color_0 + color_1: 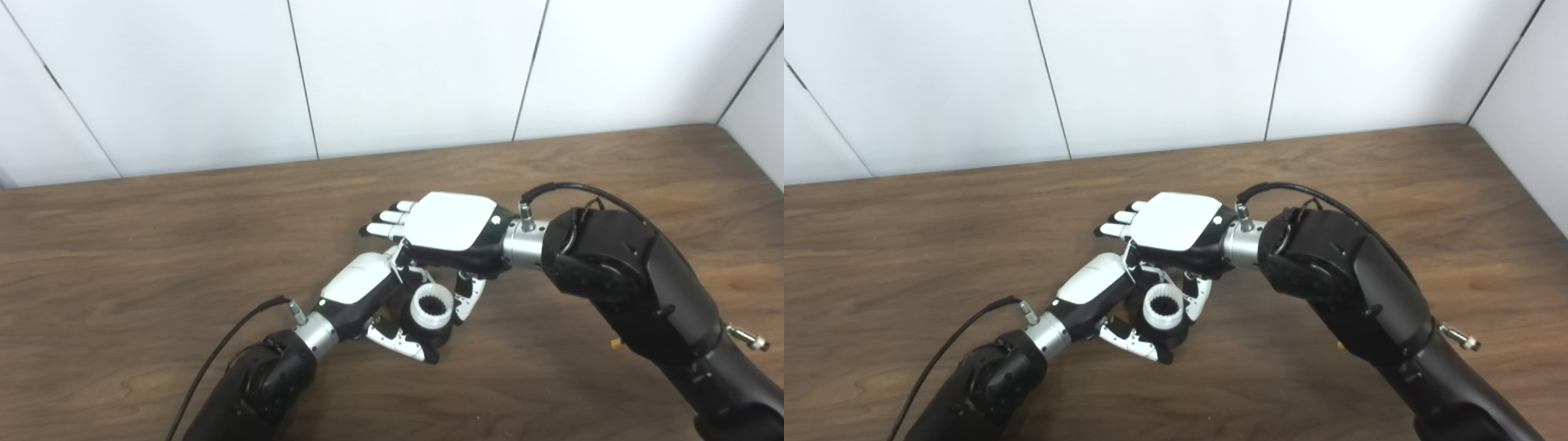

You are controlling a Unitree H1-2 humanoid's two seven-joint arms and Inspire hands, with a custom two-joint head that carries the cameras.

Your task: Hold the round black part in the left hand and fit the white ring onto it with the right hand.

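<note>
A: Left eye view first; where does the white ring [431, 305] sit?

B: On top of the round black part [436, 334], its toothed dark bore facing up; only a dark rim of the black part shows under and beside the ring; both are above the wooden table [153, 245], near its middle, and whether they touch the wood cannot be told.

A: And the left hand [373, 294]?

B: Its arm comes up from the bottom left; the white back plate tilts toward the camera; the thumb [401, 343] curls under and around the near side of the black part, the fingers closed round the far side; so it is closed upon the black part.

A: The right hand [450, 229]?

B: It lies flat, palm down, over the left hand, fingers [386, 223] stretched out to the left and apart; its thumb [468, 297] hangs down just beside the ring's right side; whether the thumb touches the ring cannot be told; the hand grasps nothing that shows.

A: Any writing?

B: A faint grey mark on the left hand's back plate, too small to read; a white dot on the right hand's black part near the wrist; a black cable [576, 190] loops over the right wrist.
</note>
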